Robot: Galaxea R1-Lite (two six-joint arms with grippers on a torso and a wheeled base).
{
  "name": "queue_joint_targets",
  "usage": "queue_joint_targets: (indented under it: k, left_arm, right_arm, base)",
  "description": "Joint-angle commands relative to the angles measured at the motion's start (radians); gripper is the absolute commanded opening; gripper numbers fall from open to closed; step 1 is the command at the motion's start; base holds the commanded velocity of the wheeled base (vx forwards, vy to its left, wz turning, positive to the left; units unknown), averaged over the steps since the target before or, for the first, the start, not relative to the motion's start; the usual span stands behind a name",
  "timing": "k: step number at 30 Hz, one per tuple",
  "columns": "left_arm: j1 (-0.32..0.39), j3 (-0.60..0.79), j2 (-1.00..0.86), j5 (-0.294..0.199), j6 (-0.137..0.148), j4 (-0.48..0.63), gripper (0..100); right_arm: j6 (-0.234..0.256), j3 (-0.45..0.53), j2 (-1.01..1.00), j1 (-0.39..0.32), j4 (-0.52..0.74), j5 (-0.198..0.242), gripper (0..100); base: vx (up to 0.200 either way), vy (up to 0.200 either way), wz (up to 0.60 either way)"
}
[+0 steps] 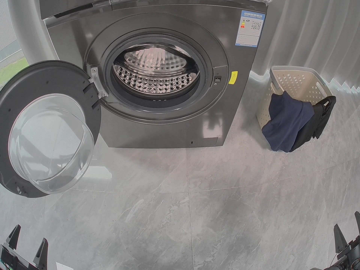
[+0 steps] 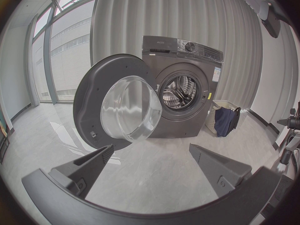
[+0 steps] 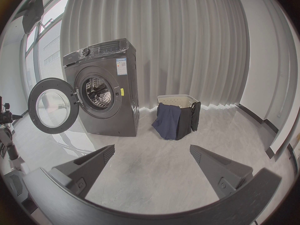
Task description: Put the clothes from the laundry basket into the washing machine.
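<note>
Left pincer (image 1: 29, 240), 7 o'clock in the head view: fingers apart, gripping nothing. Right pincer (image 1: 348, 229), 5 o'clock: fingers likewise apart, gripping nothing.

Washing machine (image 1: 168, 132), 12 o'clock: dark grey front-loader on the grey tiled floor (image 1: 225, 207). Its door (image 1: 45, 79) is swung wide open toward 9 o'clock, hinged at the left of the opening. The drum (image 1: 155, 72) shows its perforated metal wall.

Laundry basket (image 1: 296, 79), 2 o'clock: on the floor near the machine's right side, well apart from both pincers. Clothes are at the basket: a navy garment (image 1: 287, 120) and a black garment (image 1: 318, 119) hang side by side over its near rim.
</note>
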Motion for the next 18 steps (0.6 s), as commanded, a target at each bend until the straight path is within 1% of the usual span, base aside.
queue_joint_targets:
  k: [1, 8, 18]
  left_arm:
    - [0.000, 0.018, -0.015, 0.000, 0.001, 0.000, 100]
    - [0.000, 0.016, -0.015, 0.000, 0.002, 0.000, 100]
    - [0.000, 0.018, -0.015, 0.000, 0.001, 0.000, 100]
  right_arm:
    - [0.000, 0.017, -0.002, 0.000, 0.000, 0.000, 100]
    - [0.000, 0.017, -0.002, 0.000, 0.000, 0.000, 100]
    - [0.000, 0.017, -0.002, 0.000, 0.000, 0.000, 100]
  base:
    - [0.000, 0.000, 0.00]
    - [0.000, 0.000, 0.00]
    - [0.000, -0.200, 0.00]
